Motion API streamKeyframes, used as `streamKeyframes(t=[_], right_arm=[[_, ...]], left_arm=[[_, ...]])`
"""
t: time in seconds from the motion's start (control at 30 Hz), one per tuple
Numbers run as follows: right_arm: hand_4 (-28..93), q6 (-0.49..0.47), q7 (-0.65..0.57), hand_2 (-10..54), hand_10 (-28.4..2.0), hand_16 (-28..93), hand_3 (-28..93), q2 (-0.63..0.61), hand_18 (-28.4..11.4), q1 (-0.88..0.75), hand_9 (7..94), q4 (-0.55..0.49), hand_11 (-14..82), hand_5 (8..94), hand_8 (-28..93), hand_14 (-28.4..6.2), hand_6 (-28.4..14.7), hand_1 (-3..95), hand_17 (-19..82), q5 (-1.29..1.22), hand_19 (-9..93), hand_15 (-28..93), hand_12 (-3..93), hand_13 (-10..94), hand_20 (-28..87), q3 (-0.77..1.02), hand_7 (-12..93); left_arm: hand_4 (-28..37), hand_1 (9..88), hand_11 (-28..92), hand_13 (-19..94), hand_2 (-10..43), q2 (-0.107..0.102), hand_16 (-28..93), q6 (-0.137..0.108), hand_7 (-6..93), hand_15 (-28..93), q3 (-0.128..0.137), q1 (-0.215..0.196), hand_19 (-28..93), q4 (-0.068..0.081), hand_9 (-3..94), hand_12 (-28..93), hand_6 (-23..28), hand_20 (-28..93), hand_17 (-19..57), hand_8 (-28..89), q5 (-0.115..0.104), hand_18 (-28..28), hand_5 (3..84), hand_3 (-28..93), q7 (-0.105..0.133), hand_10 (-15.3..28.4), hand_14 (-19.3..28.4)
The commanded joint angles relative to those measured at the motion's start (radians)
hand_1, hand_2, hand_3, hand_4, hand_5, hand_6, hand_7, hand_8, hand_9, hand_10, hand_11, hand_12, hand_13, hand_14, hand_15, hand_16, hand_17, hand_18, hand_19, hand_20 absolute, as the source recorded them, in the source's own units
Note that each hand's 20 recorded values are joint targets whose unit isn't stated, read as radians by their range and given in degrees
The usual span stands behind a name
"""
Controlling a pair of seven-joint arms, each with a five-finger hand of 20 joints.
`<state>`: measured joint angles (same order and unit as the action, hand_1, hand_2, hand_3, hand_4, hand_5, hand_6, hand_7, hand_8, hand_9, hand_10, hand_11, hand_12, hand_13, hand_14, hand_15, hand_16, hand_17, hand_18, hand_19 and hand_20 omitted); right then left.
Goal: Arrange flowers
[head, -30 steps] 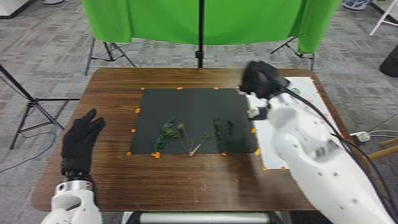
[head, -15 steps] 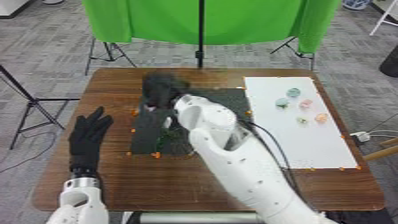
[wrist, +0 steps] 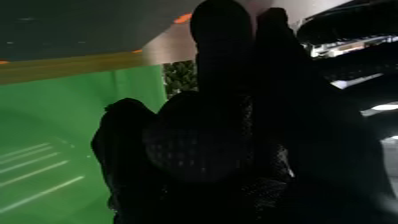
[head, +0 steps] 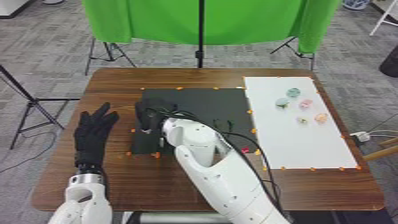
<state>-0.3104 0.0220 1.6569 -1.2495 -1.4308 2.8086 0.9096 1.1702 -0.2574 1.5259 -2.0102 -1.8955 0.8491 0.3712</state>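
Right hand [head: 151, 115] over the left part of the black mat [head: 209, 102], left of centre in the head view; nearly closed, cannot tell whether holding anything. Left hand [head: 92, 135] at the left of the frame, over the brown wooden surface [head: 169, 187], opened out with relaxed fingers and nothing in hold. Green stems [head: 222, 124] on the mat, near the centre; a small red thing [head: 246, 149] lower down, by the right arm [head: 222, 172]. Farther out, five flower heads [head: 321, 118], separate, on the white sheet [head: 302, 145] at upper right.

No finished arrangement in sight; probably early going, with stems and flower heads left to bring together.

Hidden: much of the mat's lower part, under the arm. Hard to make out: the red thing's kind, and whether the patch of leafy green [wrist: 179, 77] in the wrist view belongs to a gripped stem.
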Motion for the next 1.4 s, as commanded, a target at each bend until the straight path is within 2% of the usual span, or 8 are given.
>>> streamKeyframes(t=[0.03,0.37,0.43,0.63,0.8,0.9,1.0,1.4], right_arm=[[-9,-0.004,0.026,-9.5,-9.3,34,44,-0.002,-8.8,0.001,90.2,0.021,21.8,72.6,11,0.0,-0.1,60.0,68,0.06,93,59,35.2,94,57,0.034,17],[-14,-0.034,0.01,-9.5,-10.8,35,55,-0.063,-9.9,0.039,88.1,-0.03,29.2,68.5,0,-0.5,2.4,48.2,67,-0.025,93,58,26.2,94,58,0.018,17],[-15,-0.004,-0.049,-9.5,-11.0,35,58,-0.147,-10.1,0.068,87.9,-0.114,29.3,67.7,-8,-0.6,2.5,44.5,67,-0.159,93,57,26.3,94,58,-0.024,16],[-15,0.136,-0.196,-9.5,-11.4,36,59,-0.465,-10.9,0.064,85.8,-0.431,28.1,66.8,-9,-1.5,2.0,40.7,64,-0.394,93,56,25.8,92,57,0.054,16],[-12,-0.007,-0.286,-9.5,-14.2,36,60,-0.643,-13.0,-0.072,78.7,-0.561,22.3,64.8,-8,-4.4,1.3,35.2,59,-0.414,93,56,24.5,86,56,0.295,14],[-12,-0.147,-0.343,-9.5,-15.3,35,60,-0.691,-13.3,-0.132,74.3,-0.542,19.5,60.8,-8,-5.1,1.1,35.6,57,-0.407,93,57,24.0,83,56,0.391,13],[-12,-0.191,-0.381,-9.5,-16.0,35,60,-0.707,-13.4,-0.177,73.1,-0.495,17.6,59.7,-7,-5.8,0.7,34.4,57,-0.389,93,57,23.3,83,56,0.443,12],[-11,-0.118,-0.392,-9.5,-15.2,34,59,-0.676,-12.8,-0.294,77.0,-0.388,19.7,61.9,-7,-4.7,1.2,34.5,59,-0.271,93,58,23.6,86,56,0.554,13]], left_arm=[[-28.3,12.3,17,36,13.7,0.009,2,0.013,9.9,10,-0.008,-0.007,3,0.012,45.0,14,3.3,20,7.9,-6,-0.002,10.2,46.8,62,-0.01,13.8,15.0],[-28.3,12.2,17,36,12.4,0.01,2,0.011,9.7,10,0.0,-0.02,3,0.004,44.9,15,3.2,20,7.8,-6,-0.001,10.2,46.5,63,-0.008,13.8,15.1],[-28.3,12.3,17,36,12.1,0.012,2,0.011,9.6,10,0.004,-0.026,3,-0.001,44.9,15,3.2,20,7.8,-6,0.002,10.3,46.5,62,-0.014,13.8,15.1],[-28.3,12.4,17,36,10.9,0.009,2,0.009,9.6,10,0.016,-0.031,3,-0.003,44.9,15,3.2,20,7.8,-6,0.004,10.3,46.5,63,-0.023,13.8,15.0],[-28.3,12.7,17,36,10.4,0.012,2,0.01,9.6,10,0.026,-0.051,3,-0.011,44.9,15,3.2,20,7.7,-6,0.004,10.3,46.5,63,-0.026,13.7,15.0],[-28.3,12.8,17,36,9.8,0.016,2,0.011,9.6,10,0.029,-0.06,3,-0.016,44.9,15,3.3,20,7.7,-6,0.012,10.2,46.6,64,-0.029,13.7,15.0],[-28.3,12.9,17,36,9.5,0.018,2,0.008,9.6,10,0.029,-0.061,3,-0.018,44.9,15,3.4,20,7.7,-6,0.013,10.2,46.6,64,-0.029,13.8,15.0],[-28.3,14.7,17,36,8.1,0.024,2,0.012,9.5,10,0.028,-0.061,3,-0.021,44.8,15,3.3,20,7.7,-6,0.019,10.2,46.6,64,-0.038,13.7,15.1]])
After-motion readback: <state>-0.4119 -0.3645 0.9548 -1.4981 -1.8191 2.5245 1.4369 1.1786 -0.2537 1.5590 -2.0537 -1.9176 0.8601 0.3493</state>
